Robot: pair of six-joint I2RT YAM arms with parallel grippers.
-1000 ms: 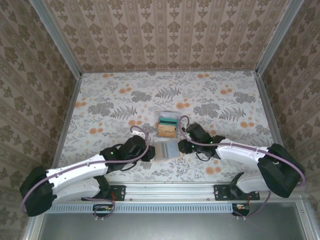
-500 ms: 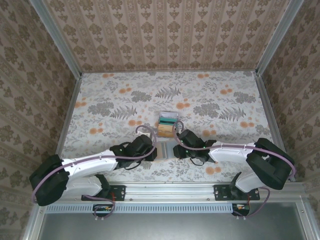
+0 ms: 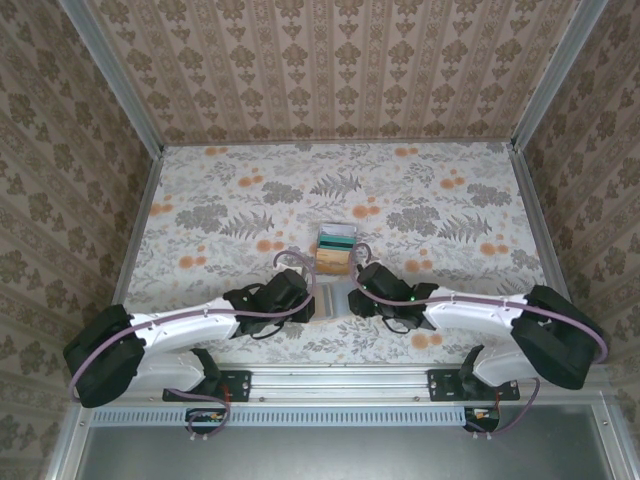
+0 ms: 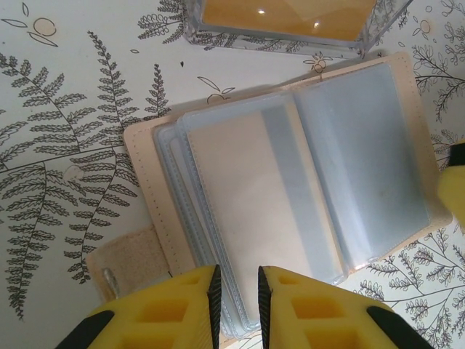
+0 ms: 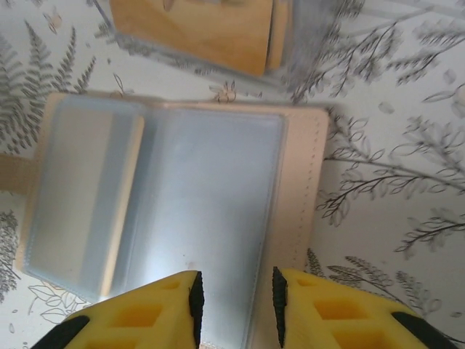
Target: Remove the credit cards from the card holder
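The card holder [image 3: 330, 300] lies open and flat at lower centre of the top view, close to the near rail [image 3: 340, 378] and between the two grippers. Broad bare table [image 3: 200, 215] spreads left, right and toward the back wall [image 3: 330, 70].

The left gripper [image 3: 312, 302] is at the holder's left side. In its wrist view the jaws of the left gripper [image 4: 239, 280] stand almost together over the lower edge of the clear sleeves. I cannot tell whether they pinch a sleeve. The holder [image 4: 290, 182] fills mid-frame, and its strap tab [image 4: 123, 258] sticks out at lower left. A yellow right finger [image 4: 454, 193] shows at the right edge, just beside the holder's right border.

The right gripper [image 3: 350, 298] is at the holder's right side. In its wrist view the jaws of the right gripper [image 5: 235, 287] stand apart, holding nothing, above the lower part of the right page of the holder [image 5: 182, 203].

The cards [image 3: 337, 250], teal and orange, sit in a clear tray [image 4: 218, 36] just behind the holder, leaving only a thin strip of table between them. The orange card [image 5: 196, 25] shows at the top of the right wrist view.
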